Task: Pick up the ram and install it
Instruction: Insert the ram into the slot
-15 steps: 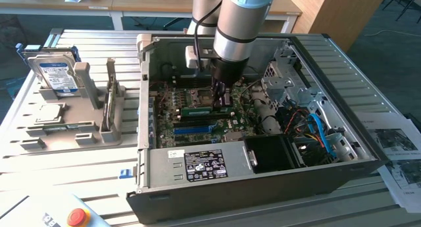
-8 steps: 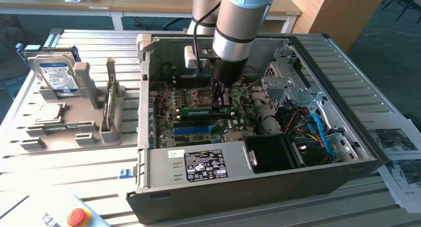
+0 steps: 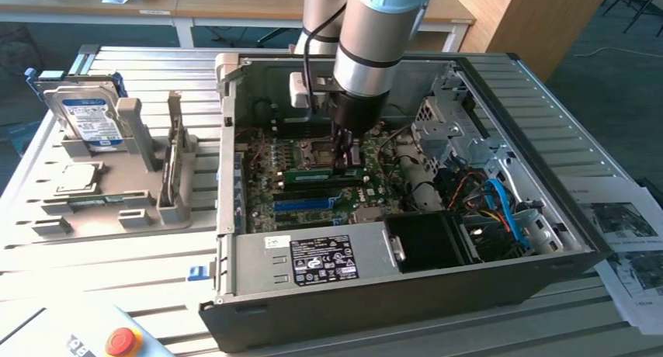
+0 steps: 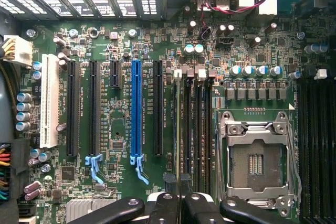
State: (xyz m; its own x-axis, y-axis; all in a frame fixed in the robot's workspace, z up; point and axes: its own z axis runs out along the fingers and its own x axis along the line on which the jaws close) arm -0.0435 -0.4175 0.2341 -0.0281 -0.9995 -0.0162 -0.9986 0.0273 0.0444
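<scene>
gripper [image 3: 350, 161] closed on the ram [image 3: 316, 171], standing on edge, long axis along the memory slots [image 4: 202, 129]

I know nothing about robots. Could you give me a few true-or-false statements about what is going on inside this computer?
1. The claw is down inside the open computer case. True.
2. The claw is empty. False: it grips the ram, a green stick, just above the motherboard.
3. A hard drive stands in the grey holder outside the case. True.
4. The processor socket already has a chip in it. False: the socket is empty, and its contacts are bare.
5. One long expansion slot on the motherboard is red. False: it is blue.
</scene>
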